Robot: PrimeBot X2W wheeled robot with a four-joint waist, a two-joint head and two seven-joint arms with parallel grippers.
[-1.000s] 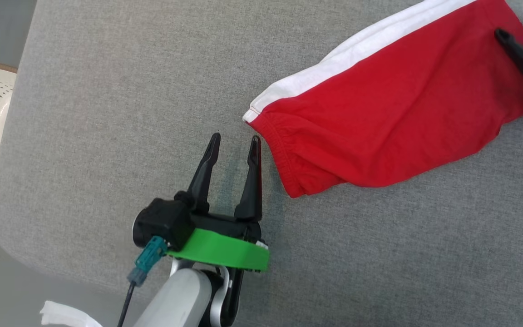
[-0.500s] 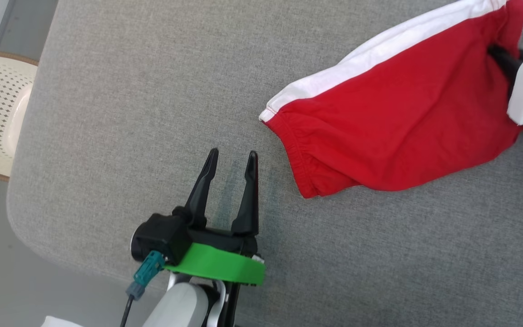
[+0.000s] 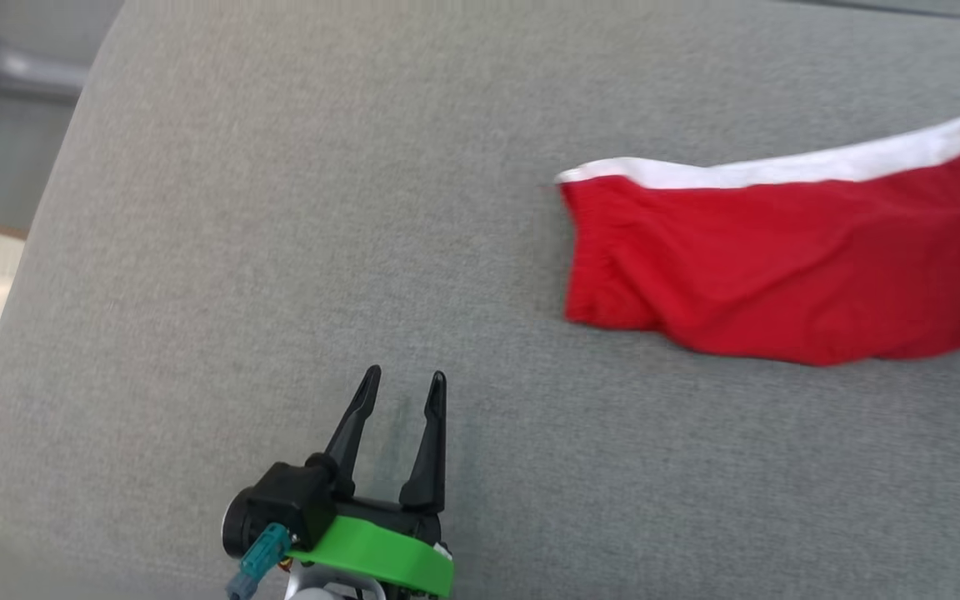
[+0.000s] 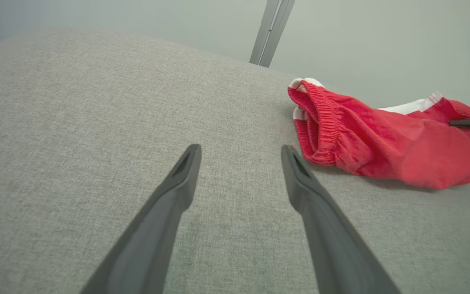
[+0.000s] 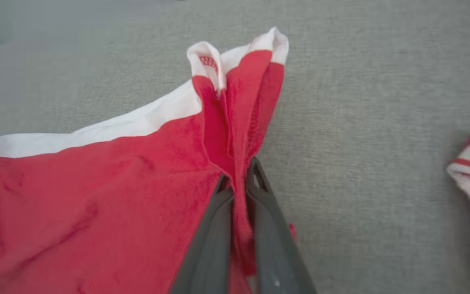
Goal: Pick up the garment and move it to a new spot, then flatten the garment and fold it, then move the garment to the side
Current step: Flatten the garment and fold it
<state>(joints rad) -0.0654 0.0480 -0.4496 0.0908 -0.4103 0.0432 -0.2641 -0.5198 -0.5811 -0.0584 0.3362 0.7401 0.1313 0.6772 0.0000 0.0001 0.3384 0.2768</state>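
The red garment [image 3: 780, 267] with a white side stripe lies on the grey table [image 3: 280, 208] at the right of the head view. In the right wrist view the right pincer [image 5: 239, 176] is clamped on a bunched end of it, with cloth pinched between the fingers. The left pincer [image 3: 406, 375] sits at the bottom centre of the head view, fingers spread and empty, well apart from the garment.

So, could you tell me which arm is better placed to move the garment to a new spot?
The right. The right gripper is shut on a pinched fold of the red garment, so it can probably lift now. The left gripper hangs open over the grey surface, apart from the cloth.
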